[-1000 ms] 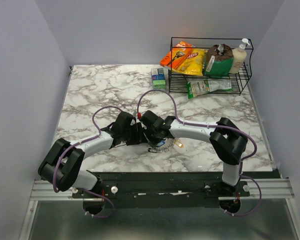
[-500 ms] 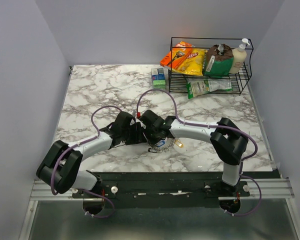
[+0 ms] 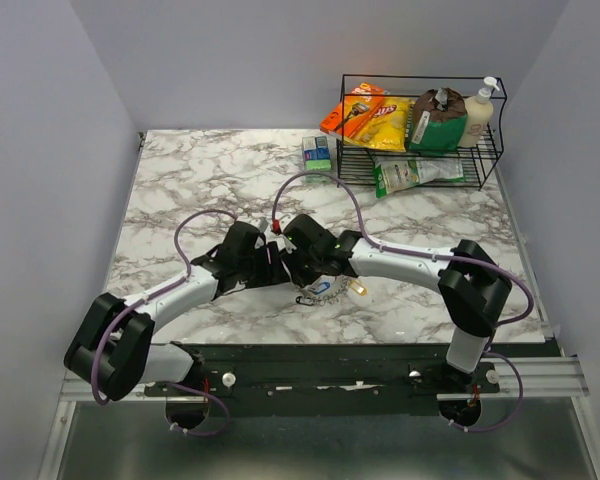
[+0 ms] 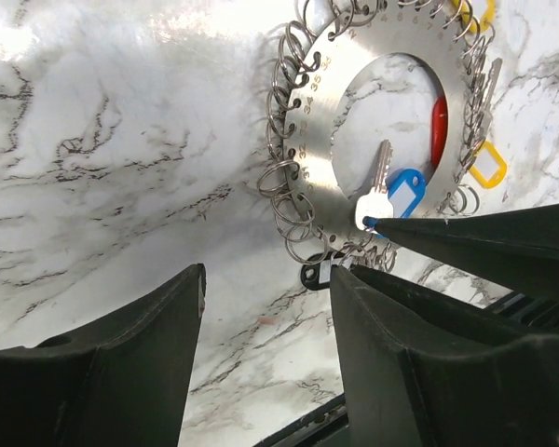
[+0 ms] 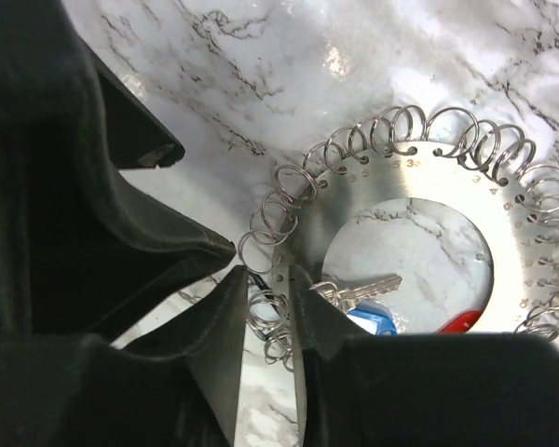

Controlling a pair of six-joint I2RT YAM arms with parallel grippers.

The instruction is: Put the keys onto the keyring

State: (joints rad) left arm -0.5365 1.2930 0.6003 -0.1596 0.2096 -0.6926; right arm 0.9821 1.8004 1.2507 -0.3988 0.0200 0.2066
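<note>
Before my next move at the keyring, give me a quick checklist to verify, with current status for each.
1. Left gripper open and empty: ok.
2. Right gripper gripping the keyring: cannot tell; jaws narrowly apart astride its edge.
3. Silver key threaded onto the keyring: cannot tell; it lies across the centre opening, head by the right gripper's tip.
4. Keyring visible in both wrist views: ok.
5. Clearance between the grippers: not ok; they crowd together over the keyring.

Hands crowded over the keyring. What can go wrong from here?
1. The right hand straddles split rings on the keyring rim; pulling away may snag and drag it.
2. The left hand sits very close by; they may collide.
3. The key lies in the middle opening and could get knocked.
</note>
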